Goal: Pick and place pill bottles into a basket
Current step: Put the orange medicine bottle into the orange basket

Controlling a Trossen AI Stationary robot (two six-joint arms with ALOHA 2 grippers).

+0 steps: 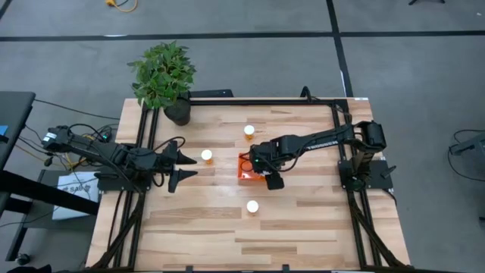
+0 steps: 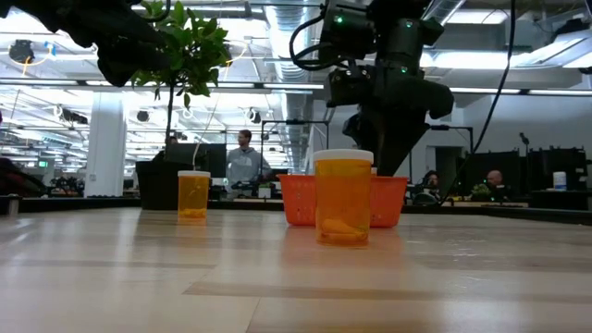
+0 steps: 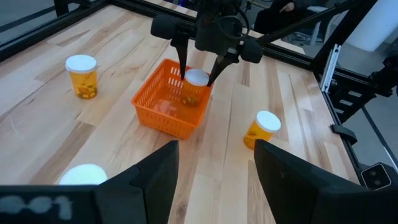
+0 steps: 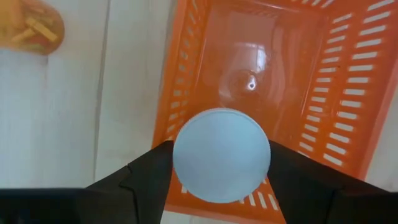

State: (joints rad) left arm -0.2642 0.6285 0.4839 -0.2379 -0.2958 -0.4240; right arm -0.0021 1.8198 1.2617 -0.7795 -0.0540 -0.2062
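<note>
The orange mesh basket (image 1: 244, 168) stands mid-table and also shows in the left wrist view (image 3: 163, 109). My right gripper (image 1: 255, 161) is over it, shut on a pill bottle (image 3: 195, 87) with a white cap. Three more pill bottles stand upright on the wood on their bases: one (image 1: 206, 155) just ahead of my left gripper, one (image 1: 248, 131) toward the far edge, one (image 1: 252, 205) toward the near edge. My left gripper (image 1: 182, 163) is open and empty at the table's left, pointing toward the basket. My right gripper pinches the pill bottle at its white cap (image 4: 181, 158), one finger (image 3: 182, 62) on each side. The fingers come from above, pointing down. The bottle is upright, its orange body (image 3: 193, 96) below the basket's rim. Whether it touches the basket floor, I cannot tell.
A potted plant (image 1: 164, 76) stands at the table's far left corner. A black frame (image 1: 333, 106) runs around the table's edges. People sit and stand in the room beyond the table (image 2: 242, 157).
</note>
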